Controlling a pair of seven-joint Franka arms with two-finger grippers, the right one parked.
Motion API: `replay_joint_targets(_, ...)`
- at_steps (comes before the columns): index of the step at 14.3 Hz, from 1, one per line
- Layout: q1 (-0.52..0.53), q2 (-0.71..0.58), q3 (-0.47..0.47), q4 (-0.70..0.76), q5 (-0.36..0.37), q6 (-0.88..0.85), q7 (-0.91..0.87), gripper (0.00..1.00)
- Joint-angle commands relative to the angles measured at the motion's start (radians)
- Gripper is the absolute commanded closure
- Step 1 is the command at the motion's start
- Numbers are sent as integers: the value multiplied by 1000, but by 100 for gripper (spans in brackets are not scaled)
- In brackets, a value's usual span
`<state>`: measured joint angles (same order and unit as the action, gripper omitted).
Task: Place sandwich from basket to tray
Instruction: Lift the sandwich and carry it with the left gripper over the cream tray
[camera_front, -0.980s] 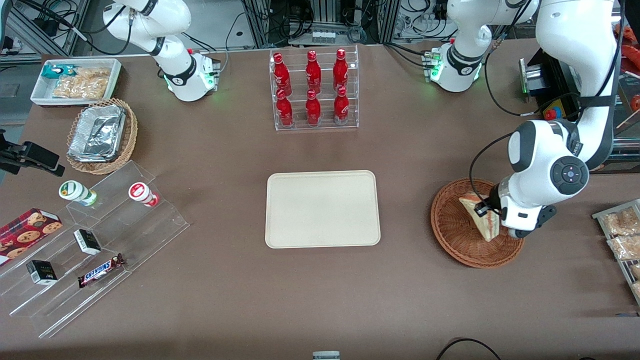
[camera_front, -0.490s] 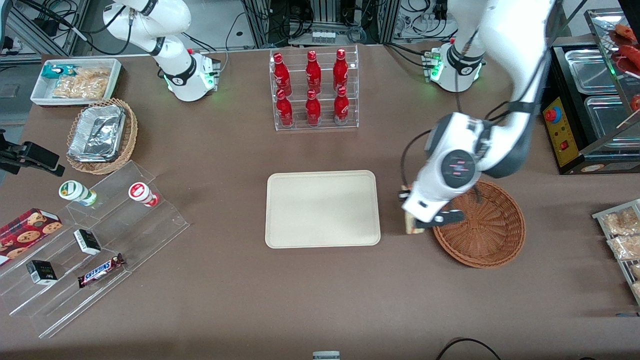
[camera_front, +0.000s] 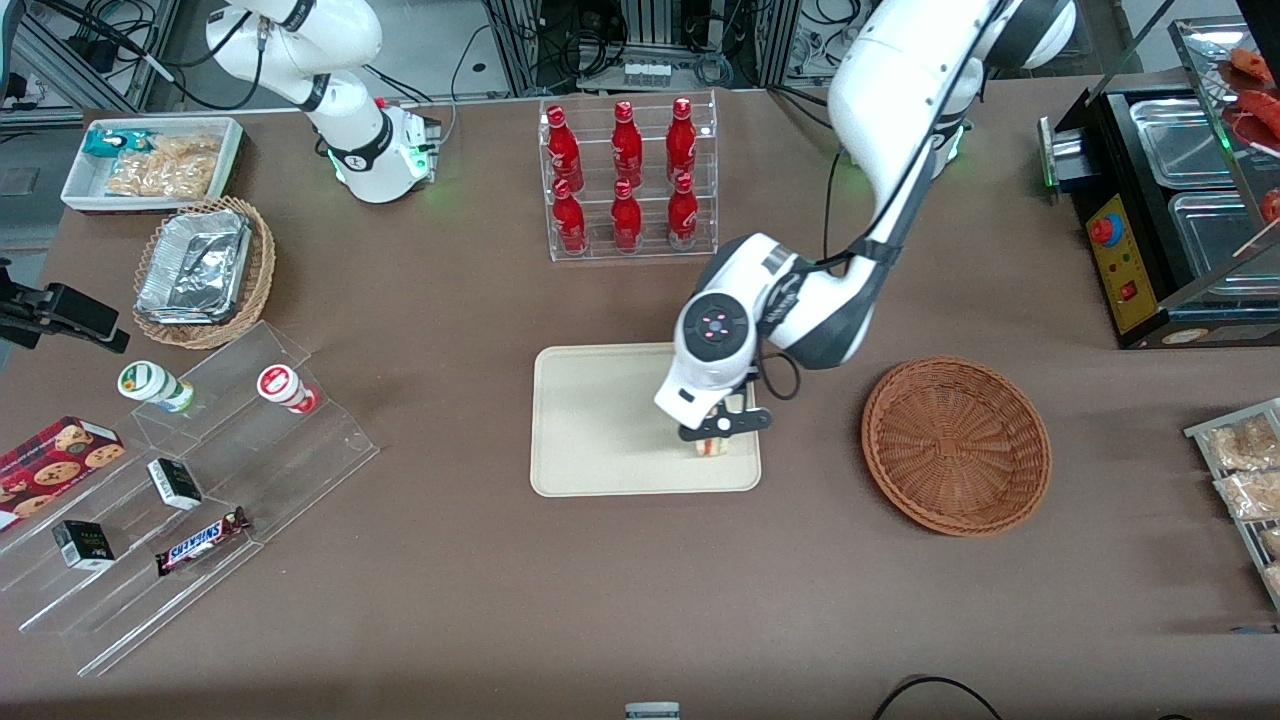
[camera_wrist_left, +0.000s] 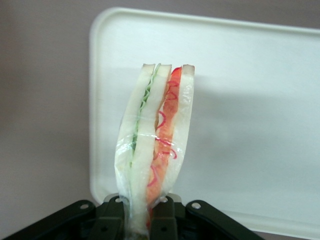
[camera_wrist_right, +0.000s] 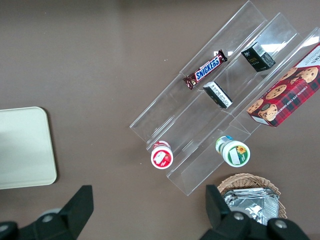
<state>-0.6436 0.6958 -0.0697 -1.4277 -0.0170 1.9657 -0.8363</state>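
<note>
The sandwich (camera_wrist_left: 155, 145), a clear-wrapped wedge of white bread with green and red filling, hangs between the jaws of my left gripper (camera_wrist_left: 141, 220), which is shut on its lower end. In the front view the gripper (camera_front: 714, 432) holds the sandwich (camera_front: 711, 447) over the cream tray (camera_front: 600, 420), at the tray's end nearest the basket. I cannot tell if the sandwich touches the tray (camera_wrist_left: 260, 100). The round reddish-brown wicker basket (camera_front: 955, 445) sits beside the tray, toward the working arm's end, with nothing in it.
A clear rack of red bottles (camera_front: 627, 175) stands farther from the front camera than the tray. Toward the parked arm's end are a tan basket with foil trays (camera_front: 203, 270), a white snack bin (camera_front: 152, 163) and clear tiered shelves (camera_front: 190, 480) of snacks. Snack packets (camera_front: 1245, 470) lie by the basket.
My gripper lifted the sandwich out of the basket, carried it sideways across the table, and now holds it over the tray. The basket is left empty.
</note>
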Motion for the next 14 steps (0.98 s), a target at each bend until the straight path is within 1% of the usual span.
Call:
replay_joint_targets(1, -65, 100, 13, 133, 0, 13, -91, 92)
replay_joint_targets(3, -94, 123, 14, 142, 6, 33, -125, 92)
replay_joint_targets(6, -110, 140, 14, 145, 6, 68, -156, 92)
replay_joint_targets(7, -116, 148, 14, 147, 6, 70, -156, 91)
replay_joint_targets(8, -117, 151, 14, 145, 8, 76, -156, 85)
replay_joint_targets(9, -117, 151, 14, 139, 8, 99, -149, 67)
replay_joint_targets(10, -116, 149, 14, 136, 8, 108, -144, 22)
replay_joint_targets(11, -116, 145, 14, 138, 8, 108, -150, 0)
replay_joint_targets(14, -110, 84, 19, 139, 12, 90, -142, 0)
